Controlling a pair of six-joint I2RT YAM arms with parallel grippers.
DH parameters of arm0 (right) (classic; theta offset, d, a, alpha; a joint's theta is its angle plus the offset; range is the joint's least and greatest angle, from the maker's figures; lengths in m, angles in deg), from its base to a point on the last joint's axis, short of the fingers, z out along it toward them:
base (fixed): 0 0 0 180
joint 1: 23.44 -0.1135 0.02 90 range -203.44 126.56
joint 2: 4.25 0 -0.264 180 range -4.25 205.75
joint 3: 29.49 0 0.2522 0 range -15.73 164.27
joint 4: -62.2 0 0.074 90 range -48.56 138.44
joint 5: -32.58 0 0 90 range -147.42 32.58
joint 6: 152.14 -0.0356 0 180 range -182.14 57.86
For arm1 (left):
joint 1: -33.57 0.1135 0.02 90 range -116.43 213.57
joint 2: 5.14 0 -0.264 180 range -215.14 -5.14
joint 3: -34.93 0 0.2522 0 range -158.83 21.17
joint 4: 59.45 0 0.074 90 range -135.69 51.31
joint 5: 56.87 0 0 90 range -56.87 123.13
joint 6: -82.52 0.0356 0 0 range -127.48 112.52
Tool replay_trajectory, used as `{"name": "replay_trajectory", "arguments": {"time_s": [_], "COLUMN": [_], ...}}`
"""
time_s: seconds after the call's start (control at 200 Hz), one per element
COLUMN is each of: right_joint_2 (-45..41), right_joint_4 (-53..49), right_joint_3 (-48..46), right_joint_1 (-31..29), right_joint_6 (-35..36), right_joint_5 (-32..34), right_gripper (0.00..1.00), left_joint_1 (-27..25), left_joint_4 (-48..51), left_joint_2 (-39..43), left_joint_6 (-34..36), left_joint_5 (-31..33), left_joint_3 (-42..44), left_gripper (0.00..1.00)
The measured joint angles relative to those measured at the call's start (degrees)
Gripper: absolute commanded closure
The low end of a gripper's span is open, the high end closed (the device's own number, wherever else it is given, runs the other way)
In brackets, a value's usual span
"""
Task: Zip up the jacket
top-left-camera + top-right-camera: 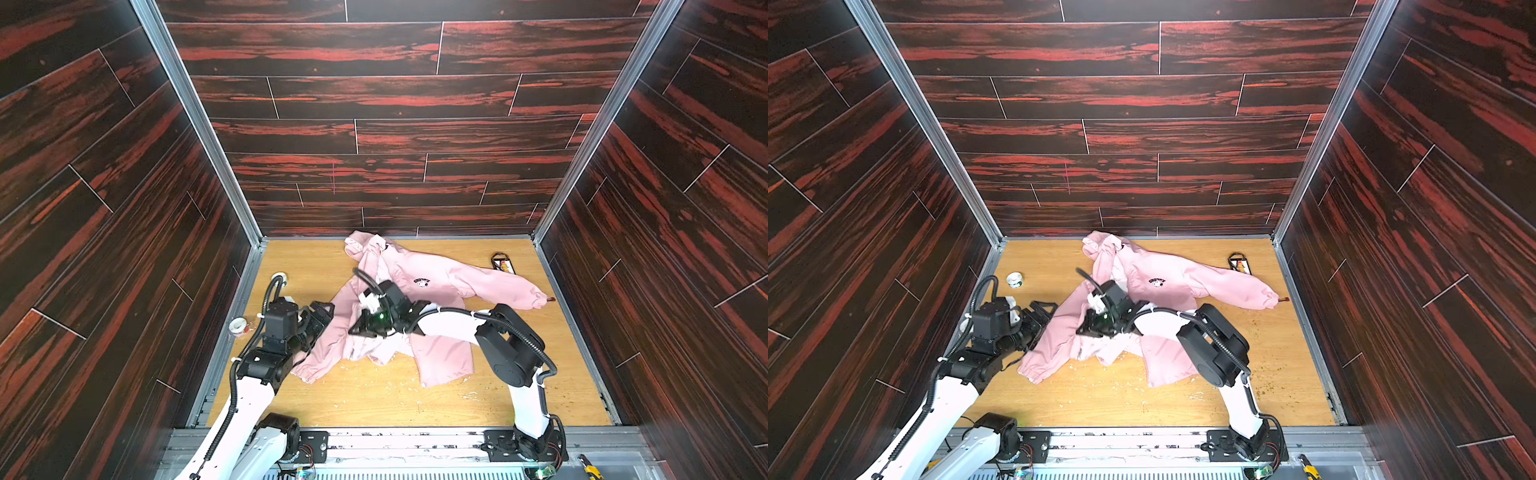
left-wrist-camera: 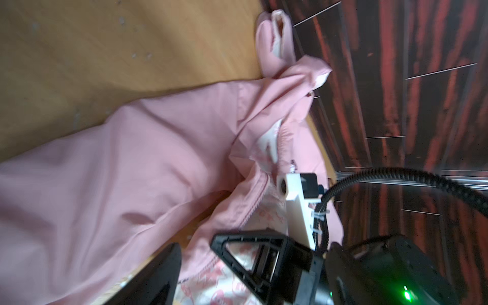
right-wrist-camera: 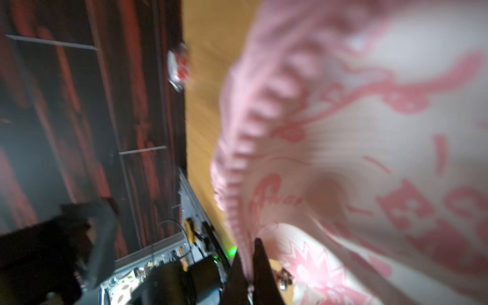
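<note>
The pale pink jacket lies crumpled on the wooden table, hood toward the back wall, its front lying apart over a white printed lining. Its small dark chest logo faces up. My right gripper reaches across the middle and is shut on the jacket's zipper edge; pink fabric sits pinched between its two dark fingers. A row of zipper teeth runs away from the grip. My left gripper stands open beside the jacket's right sleeve, holding nothing.
Two tape rolls sit near the left wall. A black flat object lies at the back right. A yellow tool rests on the front rail. Crumbs are scattered over the table. Dark wood-pattern walls enclose three sides.
</note>
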Motion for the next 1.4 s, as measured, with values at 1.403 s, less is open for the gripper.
{"name": "replay_trajectory", "arguments": {"time_s": [1.403], "right_joint_2": [5.2], "right_joint_4": [-20.5], "right_joint_3": [39.0], "right_joint_1": [3.3], "right_joint_6": [4.1], "right_joint_5": [-4.7], "right_gripper": [1.0], "left_joint_1": [-22.2], "left_joint_4": [-18.8], "left_joint_2": [1.6], "left_joint_6": [27.4], "left_joint_5": [7.8], "left_joint_3": [7.9], "left_gripper": [0.18]}}
